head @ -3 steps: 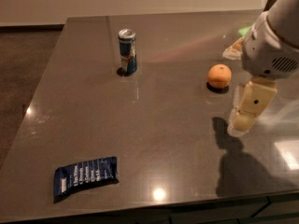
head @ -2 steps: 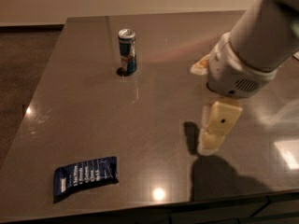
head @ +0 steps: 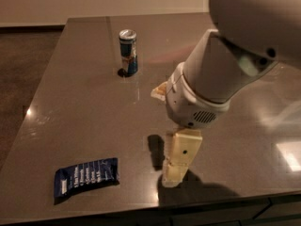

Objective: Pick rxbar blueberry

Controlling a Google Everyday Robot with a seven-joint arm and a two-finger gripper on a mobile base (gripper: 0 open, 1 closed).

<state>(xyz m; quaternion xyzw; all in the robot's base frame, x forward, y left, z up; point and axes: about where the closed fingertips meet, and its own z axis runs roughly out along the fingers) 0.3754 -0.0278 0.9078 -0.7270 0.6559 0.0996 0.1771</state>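
Note:
The rxbar blueberry is a flat dark navy wrapper with rows of white text. It lies on the grey table near the front left edge. My gripper hangs from the white arm at the centre right, just above the table near the front edge. It is to the right of the bar and apart from it. Nothing shows between the cream-coloured fingers.
A tall blue-and-silver drink can stands upright at the back centre-left. My bulky white arm fills the upper right and hides the table behind it. The table's front edge runs just below the gripper.
The arm and gripper have swung left and toward the front edge, closer to the bar. The arm now hides the orange seen earlier. The bar and can have not moved.

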